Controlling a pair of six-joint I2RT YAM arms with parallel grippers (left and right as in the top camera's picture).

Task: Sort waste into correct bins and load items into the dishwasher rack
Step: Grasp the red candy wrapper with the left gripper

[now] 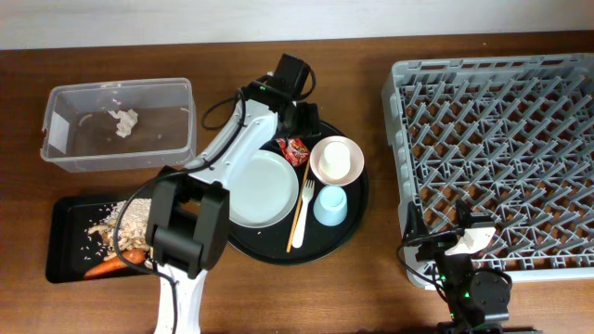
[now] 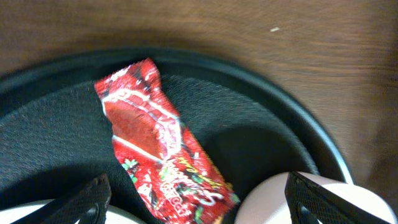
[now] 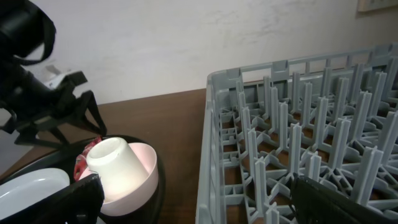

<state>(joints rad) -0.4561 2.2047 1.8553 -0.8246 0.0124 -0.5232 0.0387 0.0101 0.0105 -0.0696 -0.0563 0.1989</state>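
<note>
1. Overhead view: the dishwasher rack [image 1: 497,158] is seen at the right of the worktop, and no item can be made out in it. The right end effector [image 1: 469,239] is parked at the rack's near left corner, spread wide and empty, well apart from the waste.
2. The round black tray [image 1: 269,243] is set mid-worktop. The clear tub [image 1: 121,86] is placed to its left, with a white tissue [image 1: 122,121] inside.
3. The red wrapper [image 1: 296,149] is found on the far part of that tray, between the plate [image 1: 260,190] and the pink bowl [image 1: 336,160].
4. The left end effector [image 1: 302,125] is poised just above the wrapper and is plainly the nearer one. In the left wrist view its fingers [image 2: 90,198] are spread wide, with nothing held. The wrapper's long axis is seen running slantwise from upper left to lower right, with its lower end lying between them. A straight descent is judged enough for closing across the wrapper's narrow width.
</note>
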